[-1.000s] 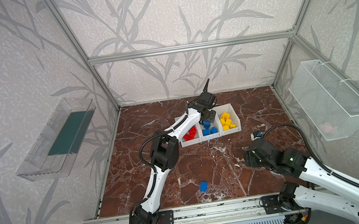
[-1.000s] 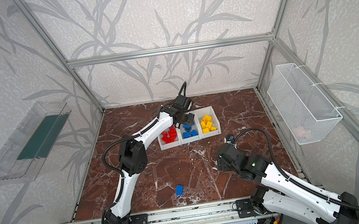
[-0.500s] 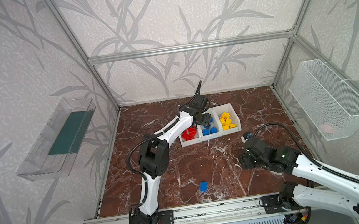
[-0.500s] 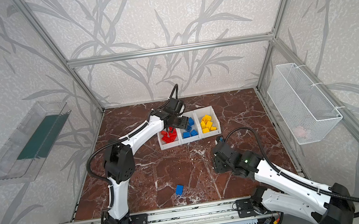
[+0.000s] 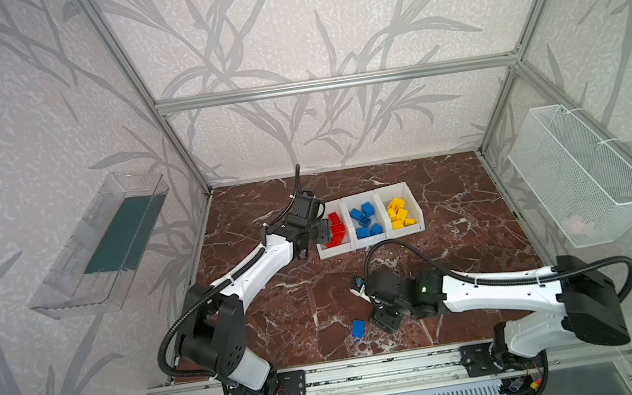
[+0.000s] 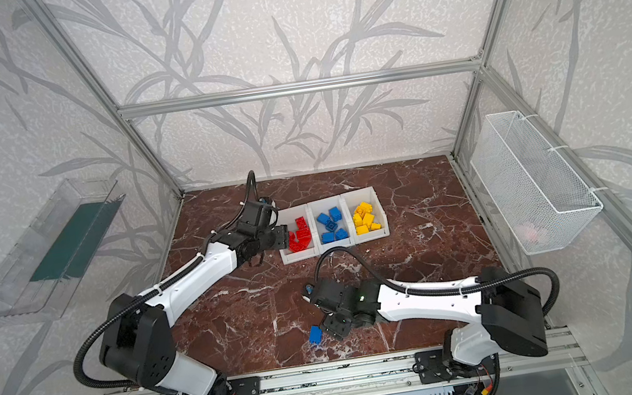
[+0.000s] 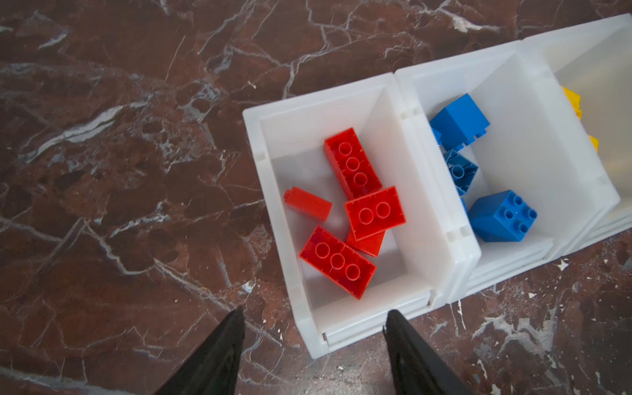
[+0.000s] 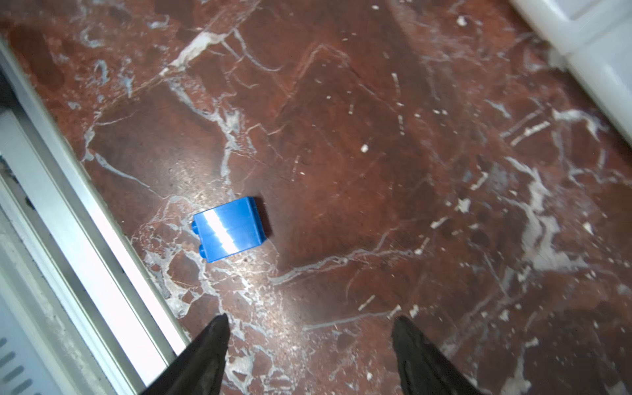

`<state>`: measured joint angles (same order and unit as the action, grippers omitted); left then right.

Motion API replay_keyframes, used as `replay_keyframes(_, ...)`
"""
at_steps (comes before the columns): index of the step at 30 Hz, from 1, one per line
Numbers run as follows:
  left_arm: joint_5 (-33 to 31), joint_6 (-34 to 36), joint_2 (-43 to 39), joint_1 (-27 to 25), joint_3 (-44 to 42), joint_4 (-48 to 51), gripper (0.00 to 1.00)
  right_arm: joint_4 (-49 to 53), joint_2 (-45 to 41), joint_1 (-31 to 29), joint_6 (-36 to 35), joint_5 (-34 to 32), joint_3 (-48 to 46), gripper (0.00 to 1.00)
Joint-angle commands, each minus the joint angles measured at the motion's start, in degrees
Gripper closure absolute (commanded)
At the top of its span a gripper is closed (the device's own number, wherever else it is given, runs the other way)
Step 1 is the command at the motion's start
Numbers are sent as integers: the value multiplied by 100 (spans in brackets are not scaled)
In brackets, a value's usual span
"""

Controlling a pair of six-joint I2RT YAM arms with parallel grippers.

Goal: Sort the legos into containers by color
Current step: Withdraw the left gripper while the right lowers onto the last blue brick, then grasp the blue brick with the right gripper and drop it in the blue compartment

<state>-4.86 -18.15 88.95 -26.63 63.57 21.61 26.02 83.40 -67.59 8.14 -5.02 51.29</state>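
The picture edge cuts the white plastic bin [image 7: 581, 37], and its wall hides most yellow plastic bricks [image 7: 571, 100]. The pinkish thing [image 5: 574, 224] in the white wire basket [image 5: 593, 151] is blurred.

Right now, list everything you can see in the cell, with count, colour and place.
white bins: three, white, side by side at the table's back middle.
red bricks: about five, red, left-hand bin.
blue bricks: several, blue, middle bin.
yellow bricks: several, yellow, right-hand bin.
loose brick: one, blue, on the table near the front rail.
table: one, red-brown marble.
wire basket: one, white, right wall.
clear tray: one, clear with dark green inside, left wall.
left pincer: one, black, open and empty, at the red bricks' bin.
right pincer: one, black, open and empty, near the loose brick.
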Motion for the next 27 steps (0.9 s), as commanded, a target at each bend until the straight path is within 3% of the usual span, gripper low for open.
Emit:
replay_keyframes(1,-199,-240,-417,71,-286,-164,32,-300,323,-110,-562,245,291,24)
replay_keyframes(11,-259,-426,-1109,237,-952,-267,32,-299,1300,-375,-1021,527,826,24)
replay_keyframes(27,-251,-496,-1433,350,-1191,-253,32,-268,1881,-541,-836,287,872,31)
